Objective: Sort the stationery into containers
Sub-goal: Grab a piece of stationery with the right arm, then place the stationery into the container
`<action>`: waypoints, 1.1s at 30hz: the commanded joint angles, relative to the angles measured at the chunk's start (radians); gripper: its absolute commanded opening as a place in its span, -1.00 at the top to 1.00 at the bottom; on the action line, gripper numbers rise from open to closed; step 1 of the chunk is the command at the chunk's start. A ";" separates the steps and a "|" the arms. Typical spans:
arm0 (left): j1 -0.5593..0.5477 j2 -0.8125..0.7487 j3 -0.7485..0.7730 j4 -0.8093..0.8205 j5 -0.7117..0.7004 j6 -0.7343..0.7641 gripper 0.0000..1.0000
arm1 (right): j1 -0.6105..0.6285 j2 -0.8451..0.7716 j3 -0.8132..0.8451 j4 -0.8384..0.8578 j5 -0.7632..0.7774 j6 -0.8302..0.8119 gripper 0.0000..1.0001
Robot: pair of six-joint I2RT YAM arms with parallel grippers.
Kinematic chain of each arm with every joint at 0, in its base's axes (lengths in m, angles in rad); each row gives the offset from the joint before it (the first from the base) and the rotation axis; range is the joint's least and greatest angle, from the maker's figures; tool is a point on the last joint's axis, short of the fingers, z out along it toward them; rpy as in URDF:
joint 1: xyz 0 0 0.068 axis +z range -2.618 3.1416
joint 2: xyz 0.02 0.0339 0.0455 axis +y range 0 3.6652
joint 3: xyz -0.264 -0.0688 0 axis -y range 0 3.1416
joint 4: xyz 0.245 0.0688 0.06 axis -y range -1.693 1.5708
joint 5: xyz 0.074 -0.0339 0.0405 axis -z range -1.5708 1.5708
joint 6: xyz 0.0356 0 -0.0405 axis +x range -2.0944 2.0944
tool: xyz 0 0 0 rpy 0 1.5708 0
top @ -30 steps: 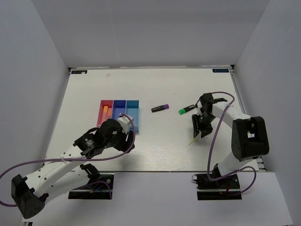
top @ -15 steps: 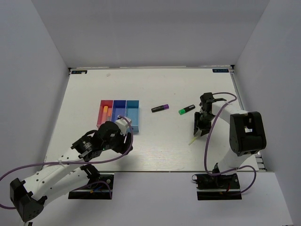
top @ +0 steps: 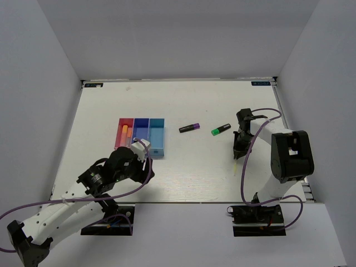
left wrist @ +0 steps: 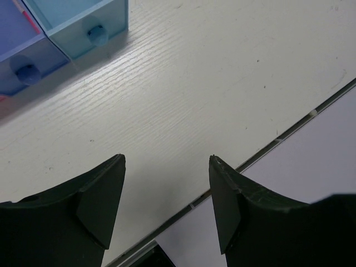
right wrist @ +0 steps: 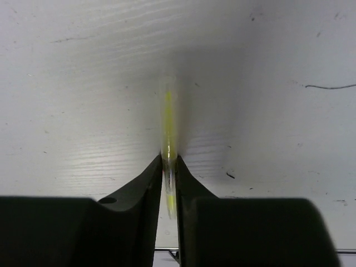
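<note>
While the right gripper [right wrist: 168,162] points down at the table [top: 194,172], I see its two black fingers [right wrist: 142,189] pressed in from either side on a thin yellow pen [right wrist: 168,114], pinching it near its middle. One end of the pen runs away from the wrist camera over the white boards. I cannot tell whether it lies on the surface or sits just above it. From overhead, that gripper is on the right half of the table, with the pen poking out toward the near edge. A little farther back lie a black highlighter with a green end [top: 221,129] and, left of it, a black highlighter with a purple end [top: 189,128], apart from each other and from the bins. The three bins stand joined in a row on the left half: the pink-red bin [top: 118,133] with an orange marker [top: 125,132] inside, the dark blue bin [top: 141,123] in the middle, and the light blue bin [top: 157,133]. My left gripper [left wrist: 167,160] hovers just in front of the bins near the table's front edge, its fingers spread wide with nothing between them. A dark sticker [top: 94,85] and a blue sticker [top: 260,83] mark the far corners, but their writing is too small for me to read.
</note>
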 commanded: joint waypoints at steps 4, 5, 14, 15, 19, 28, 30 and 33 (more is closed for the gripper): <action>-0.004 -0.073 -0.028 -0.015 -0.048 0.010 -0.47 | 0.003 0.094 0.007 0.139 -0.015 0.018 0.92; -0.004 -0.074 -0.031 -0.012 -0.051 0.009 -0.47 | 0.005 0.097 0.027 0.133 -0.088 0.012 0.94; -0.004 -0.152 -0.047 -0.011 -0.134 0.018 -0.47 | 0.034 0.004 0.169 0.121 -0.340 -0.086 1.00; -0.004 -0.158 -0.053 -0.005 -0.149 0.016 -0.47 | 0.046 -0.005 0.191 0.121 -0.386 -0.099 1.00; -0.004 -0.224 -0.068 0.003 -0.271 0.000 -0.47 | 0.121 -0.045 0.339 0.103 -0.445 -0.153 1.00; -0.004 -0.379 -0.107 0.006 -0.488 -0.036 -0.47 | 0.319 0.171 0.809 0.084 -0.505 -0.183 1.00; -0.004 -0.389 -0.113 0.011 -0.508 -0.034 -0.47 | 0.363 0.246 0.919 0.112 -0.508 -0.168 1.00; -0.004 -0.379 -0.111 0.009 -0.519 -0.030 -0.47 | 0.423 0.281 0.941 0.191 -0.520 -0.134 1.00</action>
